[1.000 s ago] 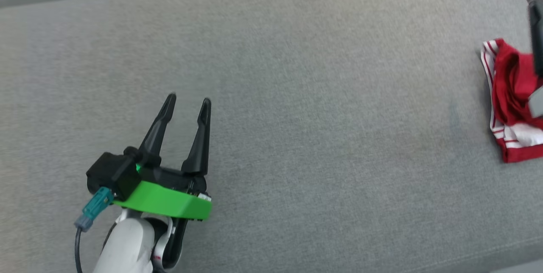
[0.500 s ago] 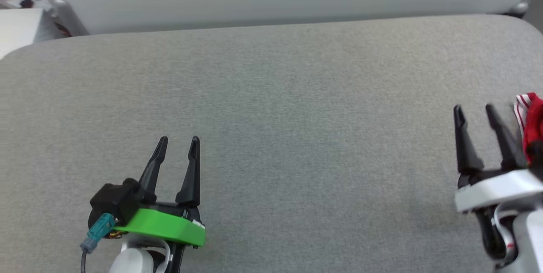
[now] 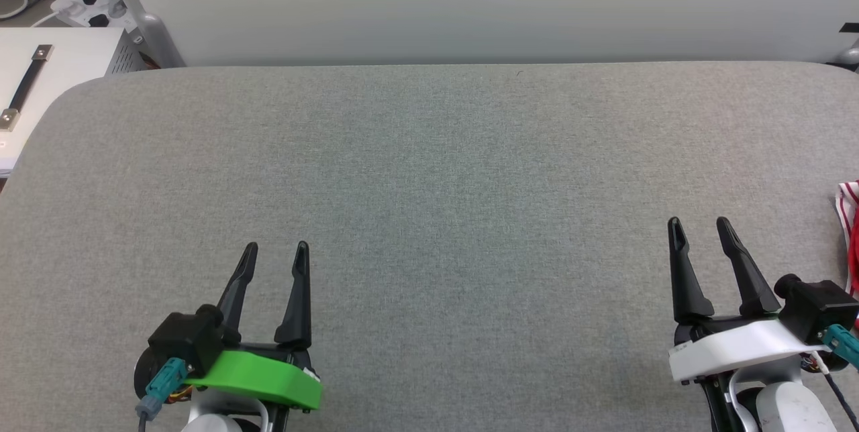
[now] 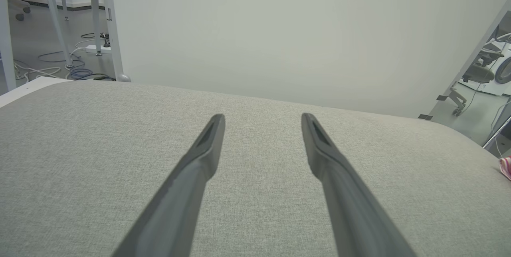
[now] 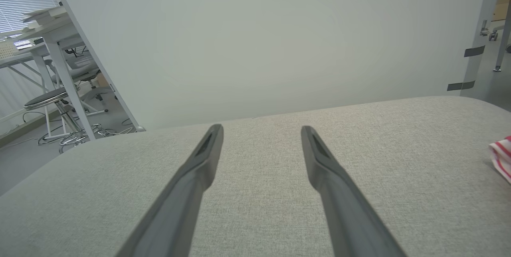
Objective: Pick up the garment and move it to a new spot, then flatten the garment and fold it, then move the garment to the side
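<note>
garment status, read outward from the grippers.

left gripper [image 3: 276, 247]: two dark fingers spread wide, nothing between them. it sits low over the grey padded tabletop [image 3: 429, 150] at the near left, fingers aimed at the far edge. no cloth is near it.

right gripper [image 3: 698, 223]: same posture at the near right, fingers apart and empty. it touches no cloth. the garment [image 3: 851, 217] lies just to its outer side, near but apart.

garment, what shows: a narrow strip of red cloth with red-and-white striped trim, cut off by the right edge of the head view. the right wrist view shows a striped corner resting on the tabletop. lettering and number are not visible. too little is in frame to say whether it is folded or bunched.

middle of the tabletop: bare grey fabric out to the rounded far edge, with a pale wall panel [image 3: 470, 3] behind.

judgement on progress: the garment lies at the right-hand side and both grippers are free. this fits a shirt waiting at the side to be picked up. it equally fits a folded shirt set aside at the end. these pictures do not decide between the two.
</note>
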